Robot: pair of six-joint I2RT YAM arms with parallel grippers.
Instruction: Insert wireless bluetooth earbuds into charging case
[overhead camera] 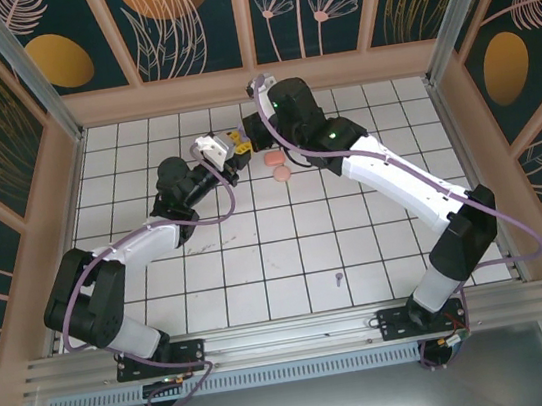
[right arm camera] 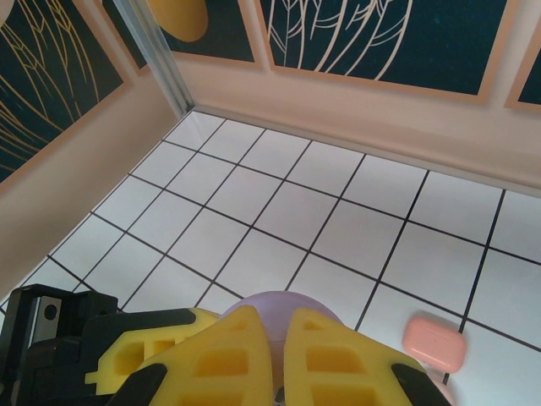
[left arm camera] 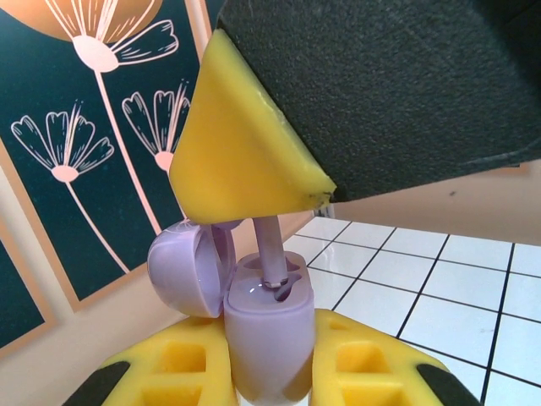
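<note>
In the top view the two arms are seen tip to tip above the far middle of the table (overhead camera: 378,248), the left jaws and the right jaws almost touching. A peach case (overhead camera: 282,172) lies just beside them on the tiles, and a loose earbud (overhead camera: 338,278) lies well apart, nearer the front. In the left wrist view a purple case (left arm camera: 269,338) is clamped upright in the left jaws, its lid (left arm camera: 182,266) hinged open to the left. A purple earbud (left arm camera: 269,245) is pinched from above in the right jaws, stem down, with its tip at the mouth of one socket. The earbud is judged tiny, light, hard and slippery, so it is best gripped at the head with the stem left free and pressed straight down gently. The smooth rounded case may twist in its clamp, and the thin lid hinge looks fragile. In the right wrist view the right jaws are seen drawn together, the purple lid (right arm camera: 279,303) domed just beyond them. The peach case (right arm camera: 434,342) rests on a tile to the right, near but judged out of the path. The open lid, close beside the socket, is the one thing likely to be struck.
</note>
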